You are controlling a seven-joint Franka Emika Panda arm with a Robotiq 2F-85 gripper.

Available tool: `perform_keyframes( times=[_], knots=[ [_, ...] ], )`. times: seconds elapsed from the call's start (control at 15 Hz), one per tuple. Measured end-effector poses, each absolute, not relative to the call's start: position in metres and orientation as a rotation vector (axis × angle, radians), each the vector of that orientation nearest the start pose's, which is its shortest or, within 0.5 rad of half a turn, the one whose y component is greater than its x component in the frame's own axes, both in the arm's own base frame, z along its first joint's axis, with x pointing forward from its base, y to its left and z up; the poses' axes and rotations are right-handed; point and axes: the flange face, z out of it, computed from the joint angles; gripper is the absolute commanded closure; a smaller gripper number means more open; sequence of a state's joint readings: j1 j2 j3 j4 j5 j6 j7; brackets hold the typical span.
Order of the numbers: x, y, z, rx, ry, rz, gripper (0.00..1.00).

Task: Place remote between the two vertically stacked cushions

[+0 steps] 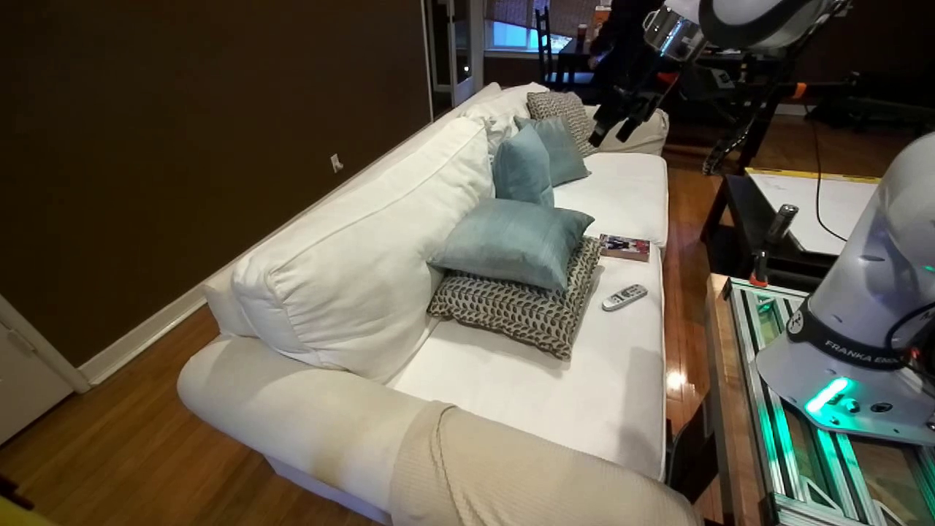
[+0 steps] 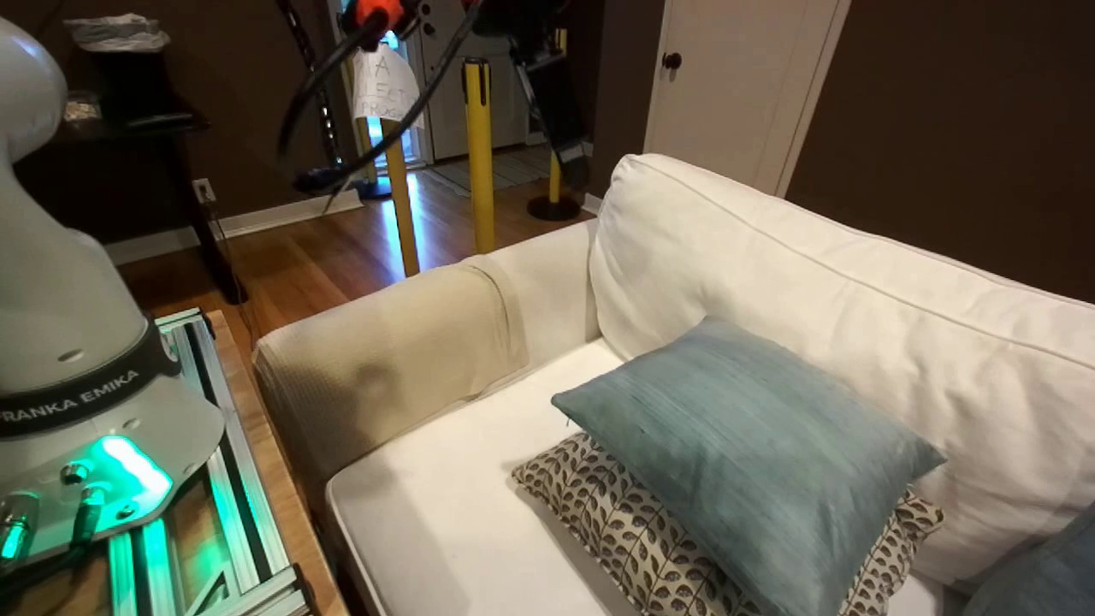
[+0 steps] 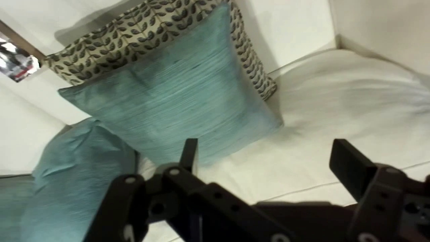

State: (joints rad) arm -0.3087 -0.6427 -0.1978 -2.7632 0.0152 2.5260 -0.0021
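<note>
Remote (image 1: pixel 624 297), in an exterior view: flat on seat (image 1: pixel 504 394), nr front edge, just beside patterned cushion (image 1: pixel 504 310), w/ a strip of seat betw. Blue cushion (image 1: pixel 511 237) lies on top of patterned one, set twd sofa back (image 1: pixel 365 234). Booklet (image 1: pixel 624 248) on seat too, beyond remote in frame. Upright cushion (image 1: pixel 522 168), also blue, stands just behind blue cushion. Gripper (image 1: pixel 611 135) in air, jaws apart, angled dn.

In an exterior view: robot base (image 2: pixel 94 462) at L of frame, light (image 2: pixel 133 472) green. Sofa arm (image 2: pixel 411 351) at end of seat. Blue cushion over patterned one here too; leaf print shows along front.

Wrist view: fingers (image 3: pixel 188 153) spread wide, released. One finger overlaps blue cushion's edge in frame; can't tell height above it. Gap betw fingers frames sofa back. Booklet at L frame edge, partly cut off, glare on cover, nr patterned cushion's corner. Upright cushion beside blue one; touching or not, can't tell.
</note>
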Motion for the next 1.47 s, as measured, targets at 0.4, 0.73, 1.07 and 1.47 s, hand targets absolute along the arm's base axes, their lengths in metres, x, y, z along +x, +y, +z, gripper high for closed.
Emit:
perform_keyframes(
  times=[0.4, 0.73, 1.07, 1.47],
  knots=[
    [0.314, -0.237, 0.414, -2.925, 1.014, -0.705, 0.0],
    [0.315, -0.238, 0.414, -2.916, 1.037, -0.703, 0.0],
    [0.295, -0.281, 0.359, -2.801, 1.356, -0.497, 0.0],
    [0.27, -0.338, 0.272, -2.525, 1.772, -0.283, 0.0]
  ],
)
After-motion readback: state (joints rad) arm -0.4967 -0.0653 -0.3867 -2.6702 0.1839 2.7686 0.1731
